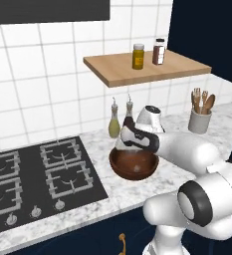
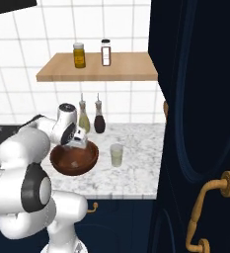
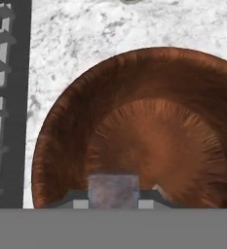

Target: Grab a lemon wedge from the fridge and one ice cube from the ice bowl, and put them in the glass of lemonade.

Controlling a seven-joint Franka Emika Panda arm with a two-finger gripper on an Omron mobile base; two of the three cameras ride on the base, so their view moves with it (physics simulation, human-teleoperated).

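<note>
The ice bowl, dark brown and glossy, stands on the marble counter right of the stove. My gripper hangs over its near side, pointing down into it. A pale ice cube sits between the two fingertips, and the jaws are shut on it. The glass of lemonade stands on the counter just right of the bowl. The lemon wedge and the fridge are out of view.
A black stove lies left of the bowl. Two oil bottles stand behind it by the tiled wall. A wooden shelf with two jars hangs above. A utensil holder stands far right. A navy cabinet door is close on the right.
</note>
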